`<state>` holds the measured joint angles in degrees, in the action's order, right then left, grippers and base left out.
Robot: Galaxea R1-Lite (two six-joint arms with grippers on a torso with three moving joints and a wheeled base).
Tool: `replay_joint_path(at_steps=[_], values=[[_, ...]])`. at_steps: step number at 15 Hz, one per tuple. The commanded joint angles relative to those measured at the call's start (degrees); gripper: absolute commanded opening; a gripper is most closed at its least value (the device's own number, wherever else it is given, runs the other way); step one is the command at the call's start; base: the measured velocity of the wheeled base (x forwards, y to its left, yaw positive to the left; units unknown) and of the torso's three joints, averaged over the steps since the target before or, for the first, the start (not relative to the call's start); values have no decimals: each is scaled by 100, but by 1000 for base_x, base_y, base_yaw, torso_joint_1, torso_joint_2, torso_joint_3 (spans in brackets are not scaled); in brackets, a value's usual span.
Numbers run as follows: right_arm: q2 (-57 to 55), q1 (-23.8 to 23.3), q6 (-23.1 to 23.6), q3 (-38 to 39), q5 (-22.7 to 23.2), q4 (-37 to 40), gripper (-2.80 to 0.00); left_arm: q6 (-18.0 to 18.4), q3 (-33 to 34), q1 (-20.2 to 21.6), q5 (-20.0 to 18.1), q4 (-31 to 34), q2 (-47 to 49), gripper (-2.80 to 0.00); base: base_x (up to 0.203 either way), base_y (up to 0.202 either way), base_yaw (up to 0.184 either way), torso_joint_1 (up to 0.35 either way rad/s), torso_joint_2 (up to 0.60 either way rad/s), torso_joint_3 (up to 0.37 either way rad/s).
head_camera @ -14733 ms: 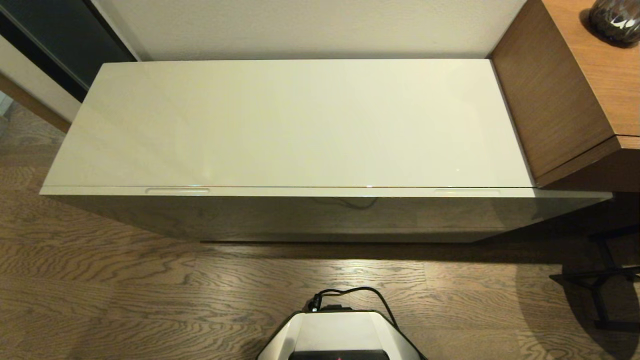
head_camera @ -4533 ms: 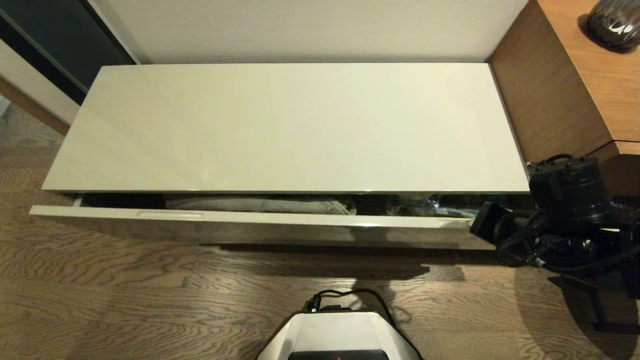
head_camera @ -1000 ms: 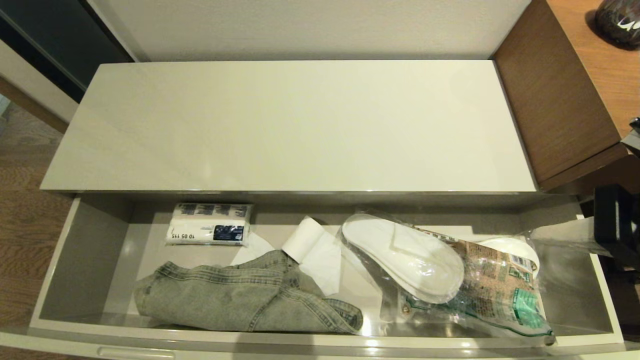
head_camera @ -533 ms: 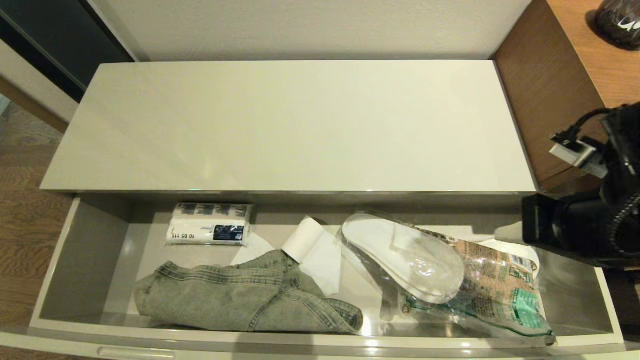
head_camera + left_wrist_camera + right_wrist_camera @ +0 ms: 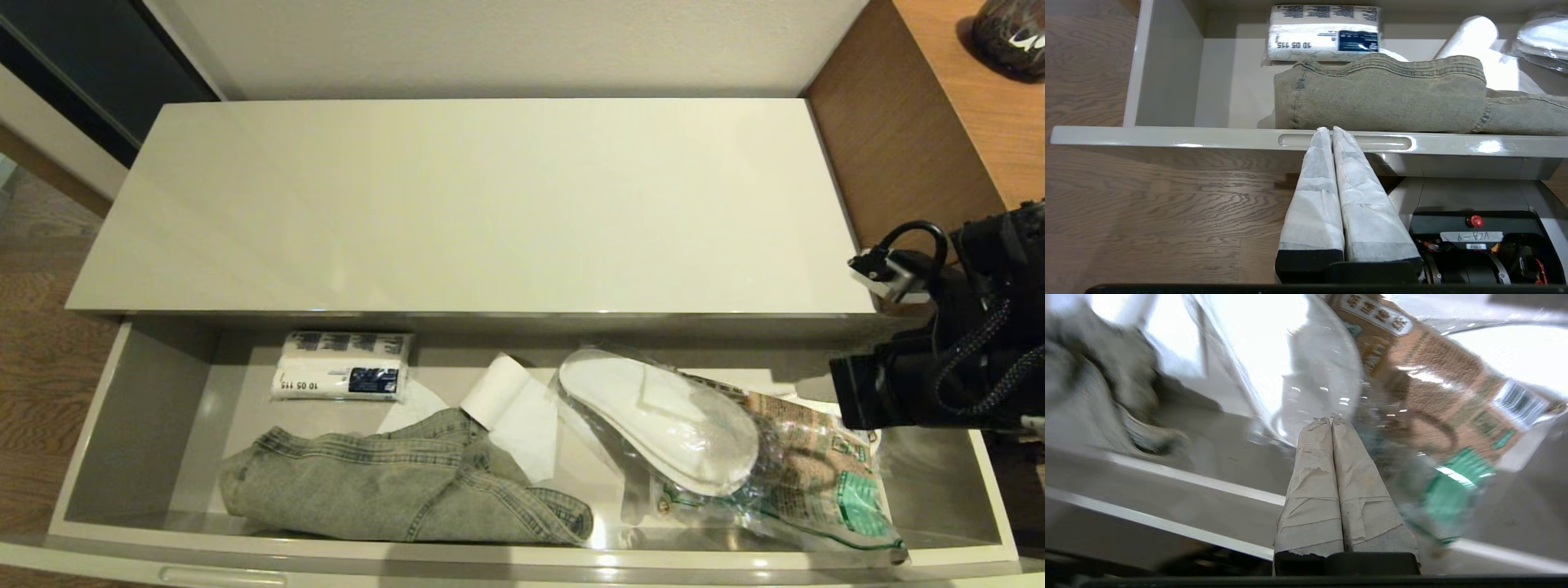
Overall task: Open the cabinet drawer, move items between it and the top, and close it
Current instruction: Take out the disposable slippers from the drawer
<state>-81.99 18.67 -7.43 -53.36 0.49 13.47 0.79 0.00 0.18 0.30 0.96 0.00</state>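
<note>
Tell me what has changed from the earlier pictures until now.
The cabinet drawer, shut at first, is now pulled fully open. The right gripper, shut and empty, has swung in over the drawer's right end. The slippers, jeans and top have not moved.

**Gloss, denim and crinkled film**

The top (image 5: 490, 204) and cabinet drawer (image 5: 139, 408) look smooth, glossy. The jeans (image 5: 392, 486) are faded, matt denim. Clear shiny plastic wraps the slippers (image 5: 661, 416). The floor (image 5: 1147, 204) shows grained wood.
</note>
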Motion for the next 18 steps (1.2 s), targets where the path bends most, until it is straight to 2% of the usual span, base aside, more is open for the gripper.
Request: replay_joint_path(at_steps=[1, 5, 9, 10, 13, 18], values=[[-61, -350, 512, 203, 206, -60, -280, 0, 0, 8, 5, 0, 9, -280, 0, 0, 0, 0, 0, 0], [-415, -609, 465, 187, 223, -98, -280, 0, 0, 8, 5, 0, 9, -280, 0, 0, 0, 0, 0, 0], [-459, -620, 365, 175, 209, -322, -280, 0, 0, 8, 5, 0, 9, -280, 0, 0, 0, 0, 0, 0], [-468, -619, 359, 182, 197, -398, 0, 0, 0, 8, 5, 0, 9, -280, 0, 0, 0, 0, 0, 0], [-599, -619, 110, 132, 206, -679, 0, -9, 0, 8, 5, 0, 9, -280, 0, 0, 0, 0, 0, 0], [-679, -618, 72, 140, 188, -786, 0, 0, 0, 8, 5, 0, 9, -280, 0, 0, 0, 0, 0, 0]])
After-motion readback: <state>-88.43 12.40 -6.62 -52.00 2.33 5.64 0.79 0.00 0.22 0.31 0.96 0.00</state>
